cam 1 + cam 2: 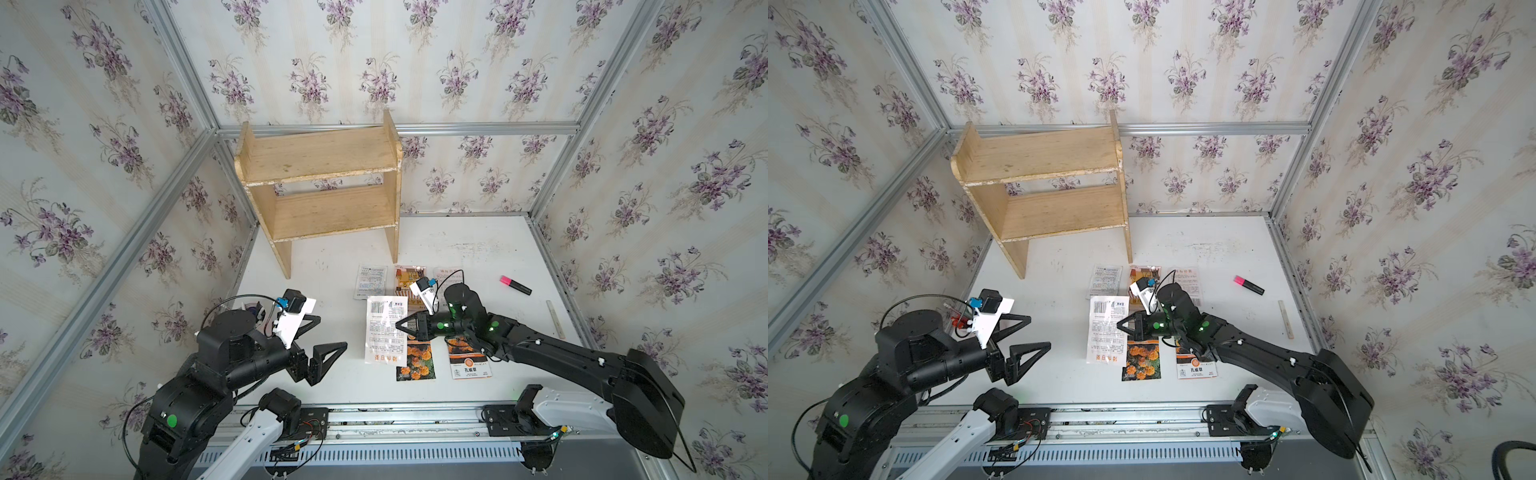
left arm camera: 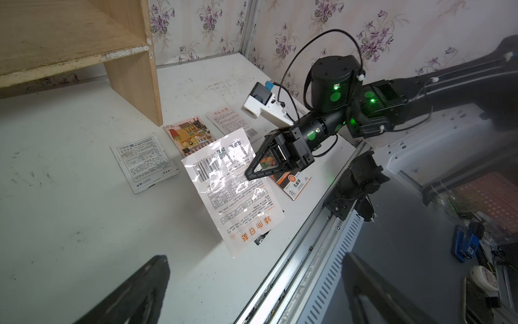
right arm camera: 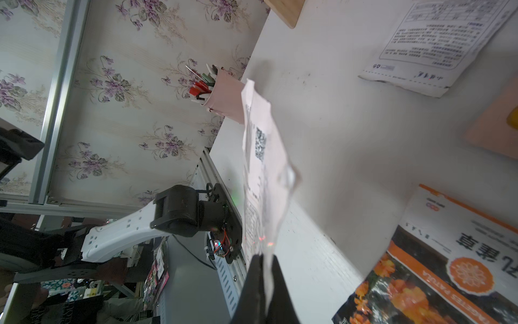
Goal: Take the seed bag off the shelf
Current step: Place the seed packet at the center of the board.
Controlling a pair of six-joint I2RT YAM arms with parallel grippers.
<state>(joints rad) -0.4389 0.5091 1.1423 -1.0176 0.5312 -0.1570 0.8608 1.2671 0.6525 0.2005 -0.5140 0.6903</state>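
While my right gripper (image 1: 399, 325) pinches the white seed bag (image 1: 384, 328) by one edge, well clear of the bare shelf (image 1: 320, 160), I should lower it flat onto the table (image 1: 457, 245) beside the other packets (image 1: 370, 282) before letting go. My left gripper (image 1: 332, 331) gapes empty.

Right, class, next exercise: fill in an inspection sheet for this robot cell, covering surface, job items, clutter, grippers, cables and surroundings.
Surface: white table, scuffed and marked.
Job's things: wooden shelf at the back, no bag seen on either tier; white seed bag pinched by one edge, tilted up from the table.
Clutter: five other seed packets lying flat; pink highlighter; pale stick; pink pen cup.
Grippers: left gripper open, holding nothing; right gripper shut on the seed bag.
Cables: black cable looping at each wrist camera.
Surroundings: floral wallpaper, aluminium frame.
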